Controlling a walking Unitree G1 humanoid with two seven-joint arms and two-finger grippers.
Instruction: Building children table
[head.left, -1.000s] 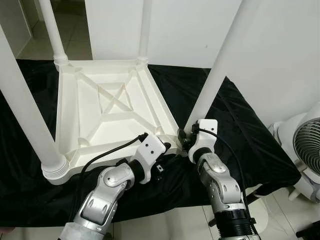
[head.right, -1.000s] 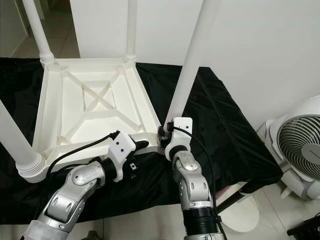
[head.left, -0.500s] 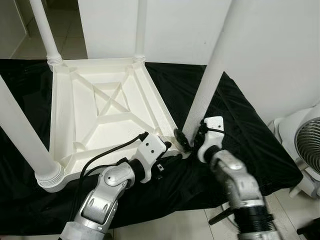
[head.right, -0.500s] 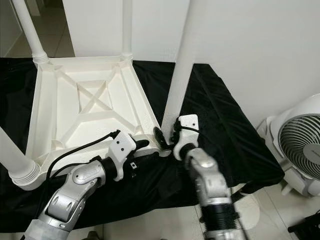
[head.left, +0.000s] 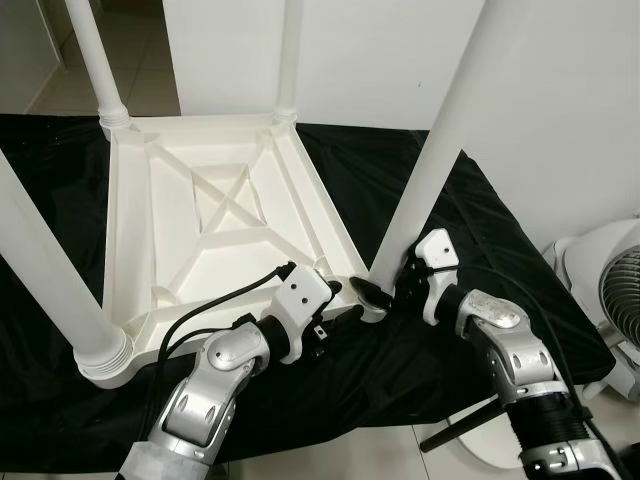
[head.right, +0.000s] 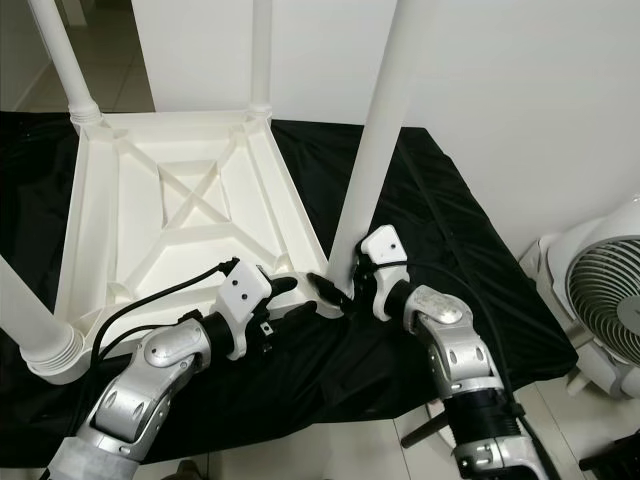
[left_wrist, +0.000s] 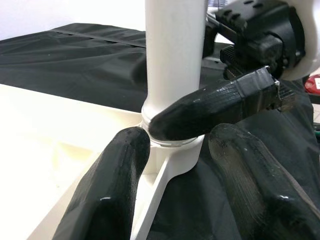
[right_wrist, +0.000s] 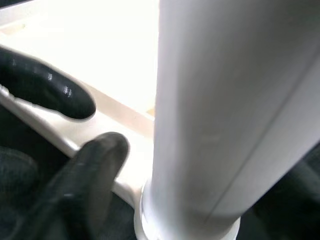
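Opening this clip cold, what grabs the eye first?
A white children's table lies upside down on a black cloth, its legs pointing up. At its near corner both grippers meet around the base of one leg: the right gripper wraps a finger against it, the left gripper straddles the corner below. A white fan stands far right.

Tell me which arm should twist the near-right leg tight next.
Probably right. The right pincer already sits at the base of that leg, one finger wrapped around it. The left pincer is open, straddling the table corner below, better suited to bracing.
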